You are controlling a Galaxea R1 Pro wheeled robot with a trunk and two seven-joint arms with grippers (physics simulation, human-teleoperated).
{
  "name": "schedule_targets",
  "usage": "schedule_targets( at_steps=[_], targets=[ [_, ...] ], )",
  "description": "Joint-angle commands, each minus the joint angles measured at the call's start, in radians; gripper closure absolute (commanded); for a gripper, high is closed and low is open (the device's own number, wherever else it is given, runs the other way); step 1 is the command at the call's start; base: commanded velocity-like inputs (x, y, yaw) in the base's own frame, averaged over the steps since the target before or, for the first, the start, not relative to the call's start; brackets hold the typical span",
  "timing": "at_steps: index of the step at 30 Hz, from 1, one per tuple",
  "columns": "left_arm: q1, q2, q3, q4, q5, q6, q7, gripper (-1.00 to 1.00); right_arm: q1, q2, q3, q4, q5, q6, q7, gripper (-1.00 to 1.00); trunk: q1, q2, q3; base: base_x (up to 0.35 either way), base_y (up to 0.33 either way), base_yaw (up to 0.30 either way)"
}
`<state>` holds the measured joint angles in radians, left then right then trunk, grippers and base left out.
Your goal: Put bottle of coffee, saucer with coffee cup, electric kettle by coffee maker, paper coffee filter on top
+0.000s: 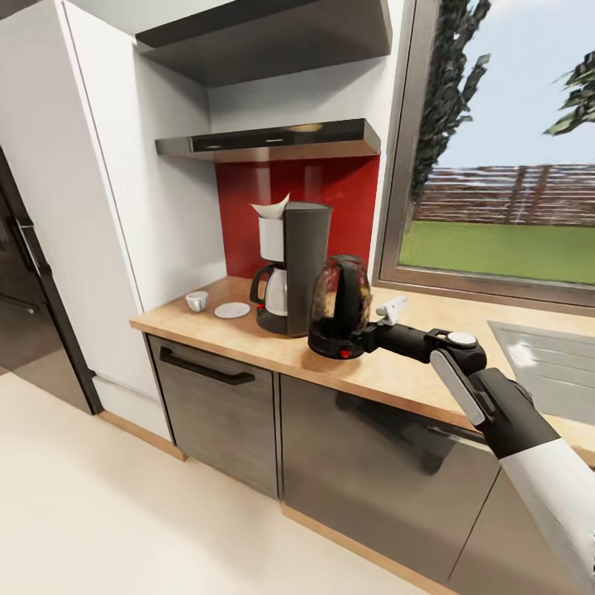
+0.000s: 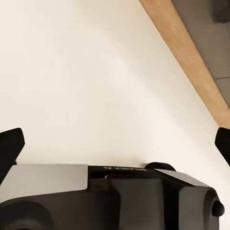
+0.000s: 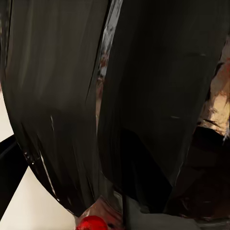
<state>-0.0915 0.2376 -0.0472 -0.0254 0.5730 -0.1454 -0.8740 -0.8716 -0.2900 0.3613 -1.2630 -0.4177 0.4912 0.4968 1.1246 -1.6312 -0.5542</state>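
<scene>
While the kettle point(image 1: 340, 307) hangs at the end of the outstretched right arm, its base sits low over or on the worktop point(image 1: 388, 372), near the front edge; I cannot tell whether it is touching. The right pincer point(image 1: 369, 334) reaches into the kettle's handle side, and it appears clamped there, though the fingers are hidden behind the jug. In the right wrist view the smoky body point(image 3: 72, 105) fills the frame at point-blank range, with the red switch point(image 3: 91, 223) just below.

Just beyond the pincer, touching or nearly touching the kettle, stands the coffee maker point(image 1: 291, 268), with a filter point(image 1: 272, 207) sitting in its top. Farther on lie the saucer point(image 1: 232, 310) and, beside it and not on it, the cup point(image 1: 197, 301).

Risks, as I judge them: pushing further could knock the coffee maker or dislodge the filter, and letting go this near the edge could tip the kettle off.

Kettle and cup look empty.

Left pincer point(image 2: 115, 143) hangs spread apart over bare floor point(image 2: 86, 72).
</scene>
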Motion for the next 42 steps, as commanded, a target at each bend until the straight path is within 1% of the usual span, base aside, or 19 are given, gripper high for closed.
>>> schedule_targets(
  at_steps=[1,2,10,13,16,18,21,28,32,42],
  targets=[
    [-0.001,0.000,-0.005,0.001,0.002,-0.007,-0.001,-1.00,-0.001,0.001,0.001,-0.001,-0.012,0.006,-0.003,1.00,0.004,-0.008,-0.004,0.000,0.000,0.000],
    [-0.001,0.000,-0.005,0.001,0.002,-0.007,-0.001,-1.00,-0.001,0.003,0.001,-0.001,-0.011,0.006,-0.003,1.00,0.008,-0.015,-0.007,0.000,0.000,0.000],
    [-0.001,-0.001,-0.005,0.001,0.002,-0.008,0.000,-1.00,-0.001,0.006,0.001,-0.001,-0.009,0.000,-0.004,1.00,0.008,-0.015,-0.007,0.000,0.000,0.000],
    [-0.001,-0.001,-0.005,0.001,0.002,-0.007,0.001,-1.00,-0.001,0.006,0.001,-0.001,-0.009,-0.002,-0.005,1.00,0.019,-0.036,-0.017,0.000,0.000,0.000],
    [-0.001,-0.001,-0.005,0.001,0.002,-0.007,0.001,-1.00,-0.001,0.007,0.001,-0.001,-0.009,-0.003,-0.006,1.00,0.019,-0.036,-0.017,0.000,0.000,0.000],
    [-0.001,-0.001,-0.005,0.001,0.002,-0.007,0.001,-1.00,-0.001,0.013,0.001,-0.001,-0.008,-0.003,-0.007,1.00,0.019,-0.036,-0.017,0.000,0.000,0.000],
    [-0.001,-0.001,-0.005,0.001,0.002,-0.007,0.001,-1.00,-0.001,0.019,0.001,-0.001,-0.007,-0.003,-0.007,1.00,0.031,-0.057,-0.026,0.000,0.000,0.000],
    [-0.001,-0.001,-0.005,0.001,0.002,-0.008,0.001,-1.00,-0.001,0.021,0.001,-0.001,-0.006,-0.003,-0.023,1.00,0.031,-0.057,-0.026,0.000,0.000,0.000],
    [-0.001,-0.001,-0.005,0.001,0.002,-0.007,0.001,-1.00,-0.001,0.020,0.001,-0.001,-0.005,-0.004,-0.033,1.00,0.046,-0.085,-0.039,0.000,0.000,0.000],
    [-0.001,-0.001,-0.005,0.001,0.002,-0.007,-0.001,-1.00,-0.001,0.022,0.001,-0.001,-0.003,-0.014,-0.036,1.00,0.046,-0.085,-0.039,0.000,0.000,0.000]
  ],
)
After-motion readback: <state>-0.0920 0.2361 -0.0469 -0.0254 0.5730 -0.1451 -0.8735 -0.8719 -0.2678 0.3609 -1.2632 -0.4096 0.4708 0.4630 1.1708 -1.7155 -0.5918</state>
